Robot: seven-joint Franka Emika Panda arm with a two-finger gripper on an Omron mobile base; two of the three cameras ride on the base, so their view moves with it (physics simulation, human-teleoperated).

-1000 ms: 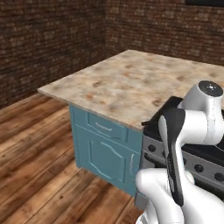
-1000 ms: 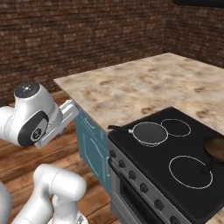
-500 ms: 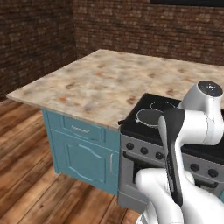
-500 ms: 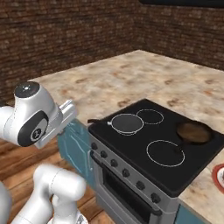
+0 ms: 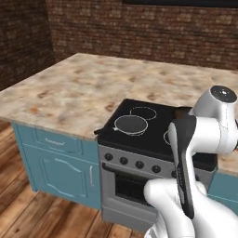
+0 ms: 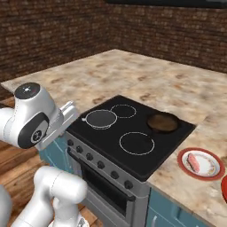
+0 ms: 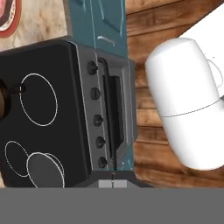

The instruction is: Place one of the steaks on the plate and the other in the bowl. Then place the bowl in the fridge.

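One steak (image 6: 193, 161) lies on the plate (image 6: 212, 174), which sits on the counter (image 6: 190, 95) at the lower right of the right base view, just beside the right edge of the stove (image 6: 133, 137) and close to the counter's front edge. A red curve at the far right edge of that frame, below the plate, may be the bowl (image 6: 224, 187), but too little of it shows to be sure. In the hand view the plate's red rim (image 7: 12, 22) peeks in at the upper left corner.

The black stove top carries a small pan (image 6: 101, 119) on its front left burner and a dark brown pan (image 6: 162, 122) at its back right. A row of knobs (image 7: 95, 117) runs along the stove's front edge above the oven door. Teal cabinets (image 5: 60, 162) stand under the counter to the left of the stove.

The marbled counter spreads wide and bare toward the brick wall (image 5: 139, 32) at the top of both base views. Wooden floor (image 5: 28, 218) lies open at the lower left of the left base view.

The gripper (image 7: 112, 184) shows as two small tips pressed together at the bottom of the hand view, fully closed with nothing between them, hanging over the stove's front.
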